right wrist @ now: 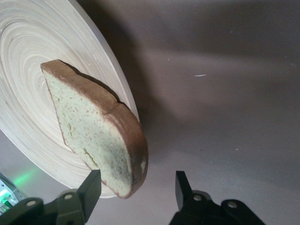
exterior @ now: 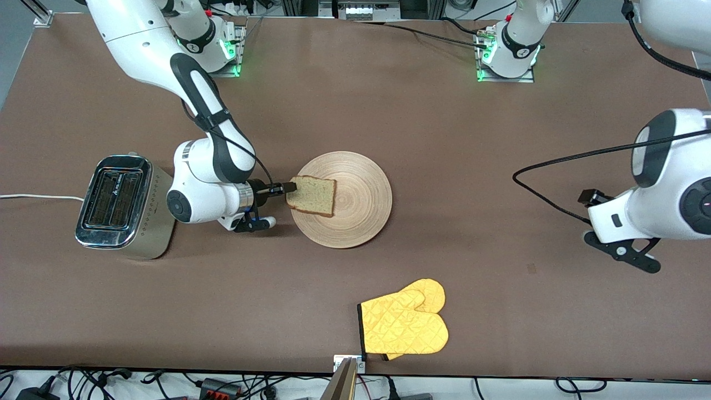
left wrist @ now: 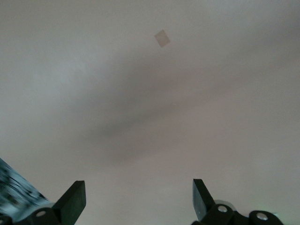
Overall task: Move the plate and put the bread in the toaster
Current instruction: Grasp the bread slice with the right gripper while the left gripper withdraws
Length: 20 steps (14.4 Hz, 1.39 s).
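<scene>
The brown worktop [exterior: 444, 139] carries everything. The plate [exterior: 361, 214] lies flat near its middle, just in front of the right end effector [exterior: 290, 186] and partly under its tips. The toaster [exterior: 119, 205] stands on the worktop at the right arm's end, beside the back of the right wrist, with its two slots facing up and its white cord [exterior: 33, 196] running off the edge.

The bread [exterior: 312, 195] rests over the rim of the plate on the side closest to the right end effector. In the right wrist view, the bread's [right wrist: 101, 140] crusty edge sits between the two fingers [right wrist: 89, 187] with a gap showing beside it, so the fingers are apart around the slice and it is not clear that they press on it.

The left end effector [left wrist: 138, 197] moves high over bare worktop at the left arm's end, well apart from the plate, fingers wide apart and holding nothing.

A yellow oven mitt [exterior: 404, 325] lies closer to the front camera than the plate.
</scene>
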Available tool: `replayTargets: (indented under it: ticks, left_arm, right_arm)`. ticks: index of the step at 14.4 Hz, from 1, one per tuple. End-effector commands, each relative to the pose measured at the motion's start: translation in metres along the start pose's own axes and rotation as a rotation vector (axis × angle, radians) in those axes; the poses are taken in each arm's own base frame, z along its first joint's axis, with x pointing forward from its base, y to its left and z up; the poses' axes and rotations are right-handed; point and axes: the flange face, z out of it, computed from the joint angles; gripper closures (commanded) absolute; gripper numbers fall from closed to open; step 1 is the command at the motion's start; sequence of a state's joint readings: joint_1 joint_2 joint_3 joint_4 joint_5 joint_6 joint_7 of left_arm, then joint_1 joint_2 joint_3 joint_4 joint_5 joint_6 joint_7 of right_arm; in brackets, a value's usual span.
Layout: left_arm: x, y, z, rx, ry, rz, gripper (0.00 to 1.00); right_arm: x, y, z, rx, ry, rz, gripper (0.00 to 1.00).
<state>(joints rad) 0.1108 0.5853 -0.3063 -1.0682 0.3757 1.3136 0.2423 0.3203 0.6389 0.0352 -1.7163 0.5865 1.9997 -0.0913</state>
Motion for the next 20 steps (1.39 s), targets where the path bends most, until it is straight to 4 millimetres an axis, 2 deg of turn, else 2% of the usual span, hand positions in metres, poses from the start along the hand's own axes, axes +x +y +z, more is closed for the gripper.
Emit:
replayTargets:
  ticks: [1, 2, 5, 7, 10, 12, 14, 15, 16, 17, 20]
  left_arm:
    - [-0.033, 0.013, -0.040, -0.073, 0.020, -0.154, 0.00]
    - [-0.050, 0.016, -0.059, -0.103, 0.042, -0.197, 0.00]
    - [-0.088, 0.013, -0.100, -0.183, 0.129, -0.289, 0.00]
    - [-0.101, 0.004, -0.110, -0.188, 0.153, -0.326, 0.00]
    - [-0.098, -0.015, -0.106, -0.280, 0.231, -0.339, 0.00]
    - [-0.119, -0.002, -0.104, -0.235, 0.266, -0.363, 0.00]
    - [-0.155, 0.020, -0.091, -0.180, 0.327, -0.389, 0.00]
    - [-0.170, 0.019, -0.080, -0.183, 0.314, -0.398, 0.00]
    - [-0.176, 0.018, -0.068, -0.190, 0.300, -0.404, 0.00]
    - [-0.180, 0.020, -0.065, -0.190, 0.300, -0.405, 0.00]
    - [-0.176, 0.022, -0.064, -0.190, 0.301, -0.400, 0.00]
  right_arm:
    - [0.003, -0.006, 0.006, 0.015, 0.014, -0.015, 0.38]
    - [0.003, -0.007, 0.006, 0.017, 0.016, -0.015, 0.41]
    - [0.003, -0.006, 0.005, 0.015, 0.020, -0.017, 0.63]
    - [0.003, -0.007, 0.005, 0.012, 0.020, -0.022, 0.77]
    - [0.004, -0.012, -0.001, 0.013, 0.029, -0.061, 0.93]
    - [0.003, -0.013, -0.009, 0.016, 0.034, -0.088, 1.00]
    - [0.001, -0.018, -0.017, 0.019, 0.046, -0.107, 1.00]
    - [0.001, -0.022, -0.023, 0.016, 0.056, -0.115, 1.00]
    - [0.000, -0.032, -0.037, 0.015, 0.079, -0.127, 1.00]
    - [-0.002, -0.037, -0.050, 0.001, 0.098, -0.145, 1.00]
    - [-0.011, -0.042, -0.113, -0.134, 0.147, -0.200, 1.00]
